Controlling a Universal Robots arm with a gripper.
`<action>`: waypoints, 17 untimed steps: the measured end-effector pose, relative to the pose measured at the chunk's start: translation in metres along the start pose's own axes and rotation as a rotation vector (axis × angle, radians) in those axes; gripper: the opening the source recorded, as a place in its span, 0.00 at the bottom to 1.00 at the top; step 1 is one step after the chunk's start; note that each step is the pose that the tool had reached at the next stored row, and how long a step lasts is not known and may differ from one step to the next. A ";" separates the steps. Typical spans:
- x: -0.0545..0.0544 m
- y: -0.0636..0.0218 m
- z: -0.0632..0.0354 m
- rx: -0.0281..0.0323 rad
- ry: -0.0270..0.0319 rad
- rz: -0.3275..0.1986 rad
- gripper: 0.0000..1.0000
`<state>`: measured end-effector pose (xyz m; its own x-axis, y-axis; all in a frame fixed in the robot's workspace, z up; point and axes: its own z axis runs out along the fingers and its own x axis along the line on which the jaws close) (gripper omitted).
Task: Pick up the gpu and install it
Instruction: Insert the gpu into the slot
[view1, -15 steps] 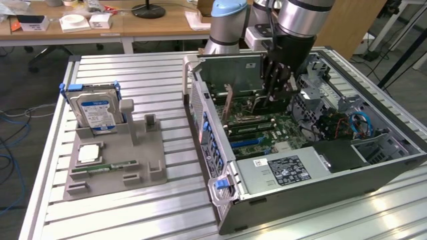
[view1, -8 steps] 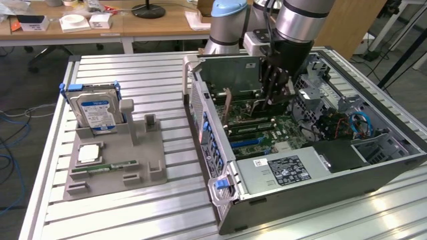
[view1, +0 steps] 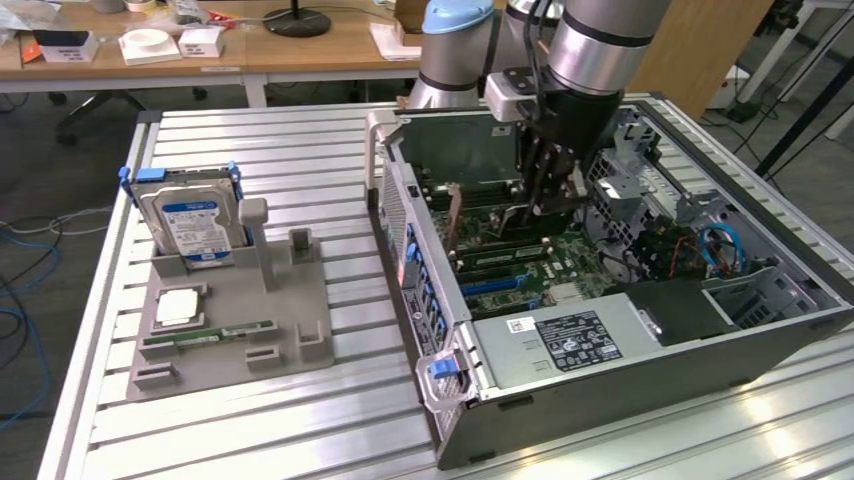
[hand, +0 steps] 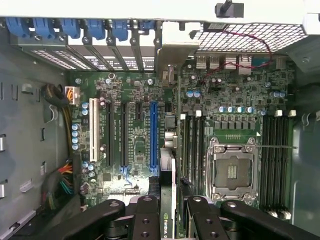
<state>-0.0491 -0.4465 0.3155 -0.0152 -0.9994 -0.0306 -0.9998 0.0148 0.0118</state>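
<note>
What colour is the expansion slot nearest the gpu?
Blue. The slot shows best in the wrist view.

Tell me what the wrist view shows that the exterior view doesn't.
Wrist view: the empty CPU socket and the logo on the edge of the gpu. Exterior view: the hard drive standing in its grey holder, the memory stick lying there. Both: the end effector gripping the gpu over the motherboard.

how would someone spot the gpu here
Find the open computer case, then the green motherboard inside. The gpu is the thin dark card held on edge by the gripper; it alone sits between black fingers and carries a green logo.
</note>
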 end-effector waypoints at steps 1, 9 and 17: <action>0.001 -0.0001 0.0004 0.0001 -0.0002 0.000 0.26; 0.008 0.0000 0.0024 0.0001 -0.0002 0.000 0.26; 0.016 0.0008 0.0050 0.0001 -0.0004 0.000 0.26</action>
<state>-0.0502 -0.4621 0.3100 -0.0151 -0.9994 -0.0310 -0.9998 0.0147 0.0117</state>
